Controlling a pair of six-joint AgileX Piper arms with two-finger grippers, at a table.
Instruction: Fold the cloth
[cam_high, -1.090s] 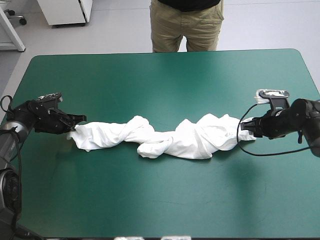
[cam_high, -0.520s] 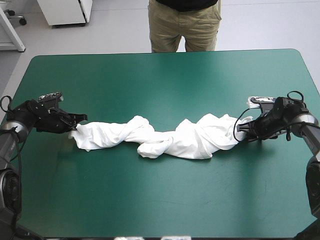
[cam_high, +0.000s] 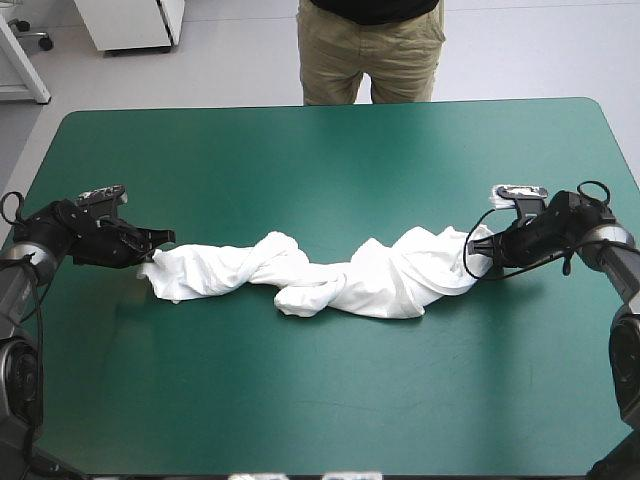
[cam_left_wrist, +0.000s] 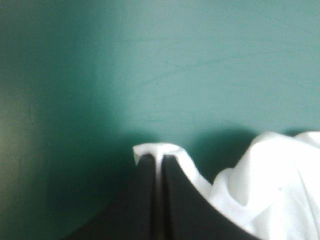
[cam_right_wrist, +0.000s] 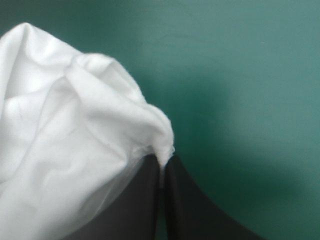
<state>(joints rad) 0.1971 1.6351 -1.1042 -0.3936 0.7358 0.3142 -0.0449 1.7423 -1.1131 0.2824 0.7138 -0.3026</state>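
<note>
- While the left gripper (cam_high: 152, 243) is keeping its place at the left end of the T-shirt (cam_high: 330, 280), the right gripper (cam_high: 474, 256) is sitting farther inward than just before. The shirt's right end is now reaching less far toward the table's right edge.
- The T-shirt is lying as a twisted white rope across the middle of the teal-green cover (cam_high: 320, 160), running left to right, with its central twist looking unchanged.
- That shift is suggesting that both ends are now being held. The arms are probably getting ready to lift or stretch the rope and untwist it, and no fold is being made yet.
- The high view is giving the whole twisted length and both arms, but it is not showing how the fingers are gripping.
- The left wrist view is showing its black fingers all but closed, pinching a thin white edge at their tips, with more cloth bunching beside them.
- The right wrist view is showing the same: its fingers are nearly meeting on a peak of cloth, and the rest is billowing to one side.
</note>
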